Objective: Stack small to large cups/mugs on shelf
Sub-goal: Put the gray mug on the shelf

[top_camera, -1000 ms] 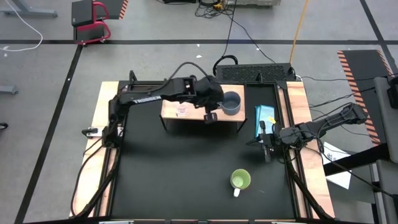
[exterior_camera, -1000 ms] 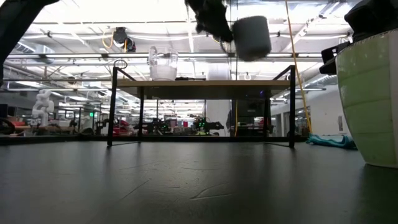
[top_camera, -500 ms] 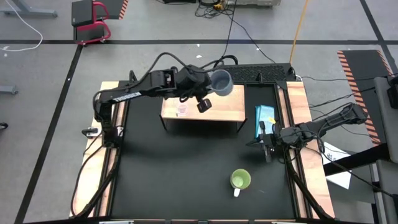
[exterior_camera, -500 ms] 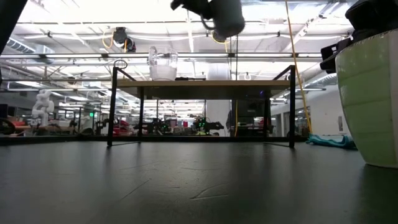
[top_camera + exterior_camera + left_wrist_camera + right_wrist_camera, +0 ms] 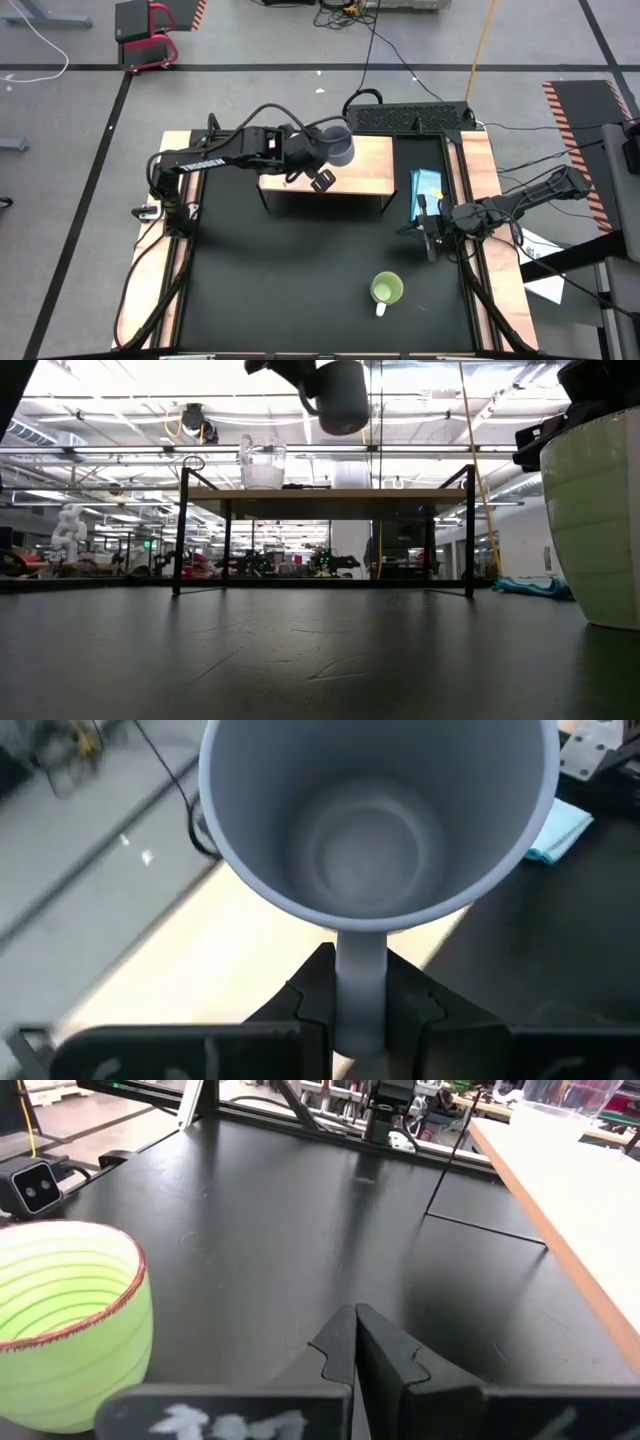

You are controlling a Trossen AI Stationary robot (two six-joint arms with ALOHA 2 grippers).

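Note:
The grey-blue mug (image 5: 338,146) hangs in the air over the middle of the shelf (image 5: 365,172), held by my left gripper (image 5: 358,988), which is shut on it. In the low view the mug (image 5: 341,396) is well above the shelf board (image 5: 330,491). The clear glass cup (image 5: 262,463) stands on its base on the shelf's left part; from above the arm mostly covers it. The lime-green mug (image 5: 387,290) sits upright on the black mat near the near edge. My right gripper (image 5: 355,1330) is shut and rests low at the table's right side, past the green mug (image 5: 65,1320). My left gripper pinches the mug's handle (image 5: 360,955) between its two fingers (image 5: 305,1000). The fingers come slanting down from the table's left. The mug is lifted clear of the shelf, close to upright and slightly tilted, with its open mouth (image 5: 375,810) facing the wrist camera.
A light-blue packet (image 5: 427,190) lies on the mat right of the shelf. A black device (image 5: 410,118) sits at the far edge. Light-wood strips (image 5: 480,170) run along both sides. Open black mat (image 5: 300,270) lies between shelf and near edge.
My left gripper has carried the grey-blue mug from over the shelf's right part upward and toward the table's left, then slightly down. It has stayed shut on the handle throughout. The glass cup, green mug and right arm have kept still.

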